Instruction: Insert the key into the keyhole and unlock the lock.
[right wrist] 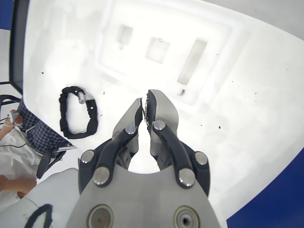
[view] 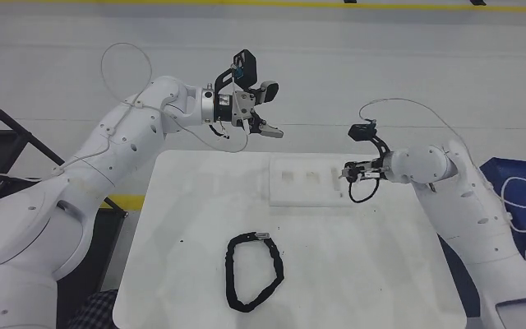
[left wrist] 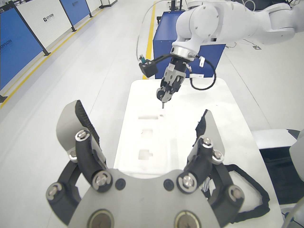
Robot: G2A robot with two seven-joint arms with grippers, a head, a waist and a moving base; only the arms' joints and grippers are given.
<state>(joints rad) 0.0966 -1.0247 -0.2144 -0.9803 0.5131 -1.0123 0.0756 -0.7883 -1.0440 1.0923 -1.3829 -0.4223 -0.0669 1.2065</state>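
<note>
Key (left wrist: 163,106) sits clamped in right pincer (right wrist: 143,101), tip down, well apart from lock (view: 255,271); left pincer (view: 273,111) stands open, empty, also apart from lock.

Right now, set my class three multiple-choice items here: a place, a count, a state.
1. Where is the black fabric-sleeved chain lock?
A in the white foam tray
B on the bare white table
C in a hand
2. How many recesses has the tray?
A two
B five
C three
3. The left hand is:
A open, empty
B shut on the lock
C shut on a key
1 B: it lies on the tabletop, outside the tray. 2 C: three cutouts show. 3 A: spread wide, nothing between.
</note>
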